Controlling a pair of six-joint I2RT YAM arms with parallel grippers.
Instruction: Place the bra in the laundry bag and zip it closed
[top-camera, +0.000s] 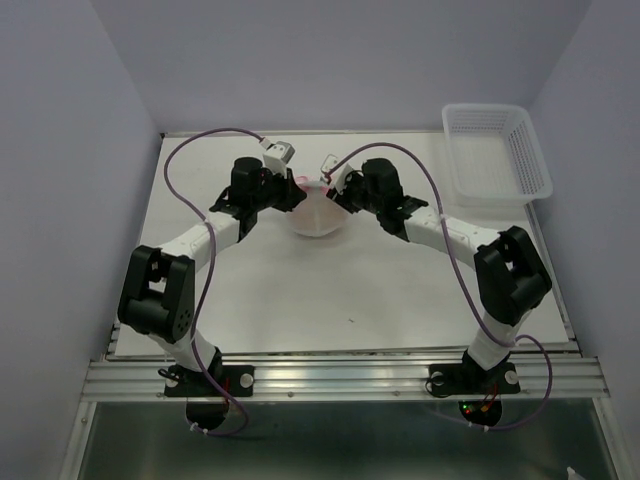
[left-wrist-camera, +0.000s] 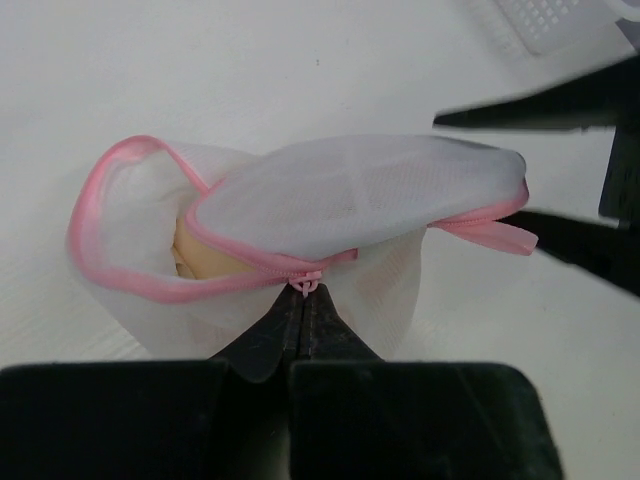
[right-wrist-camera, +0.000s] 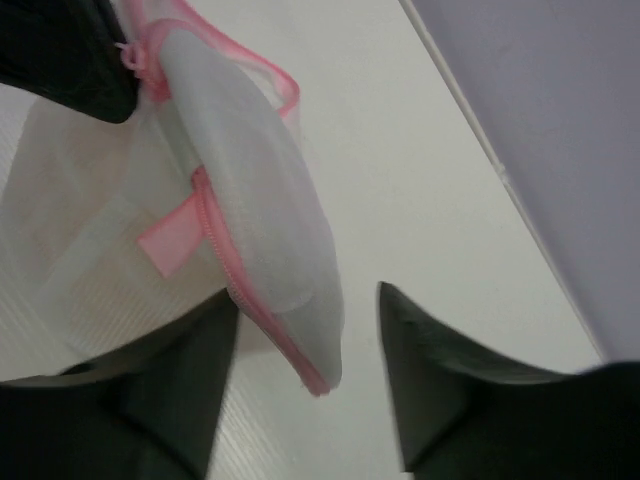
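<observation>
**Left jaws.** My left gripper (left-wrist-camera: 305, 296) is fully closed. Its fingertips meet on the pink zip pull (left-wrist-camera: 307, 283) at the near edge of the bag (left-wrist-camera: 350, 200), and no gap shows between them.

**Right jaws.** My right gripper (right-wrist-camera: 310, 300) is open. Its two fingers straddle the far end of the bag's upper flap. One finger lies against or under the mesh. The other stands apart from the pink edging, with bare table showing between them. The right jaws hold nothing.

**Bag.** In the top view the bag (top-camera: 315, 212) sits on the table (top-camera: 300, 290) in the far middle, between my two grippers. It is partly unzipped:
- On one side of the pull the pink edging gapes in a wide loop.
- On the other side the two edges run together toward a short pink tab (left-wrist-camera: 495, 235) at the end of the zip.

**Bra.** The bra (left-wrist-camera: 205, 262) is inside the bag. A tan patch of it shows through the open mouth, under the upper flap and just beside the pull. The rest is hidden behind the mesh.

**Other items.** A white slotted basket (top-camera: 497, 160) stands at the far right corner of the table, well apart from the bag.
</observation>
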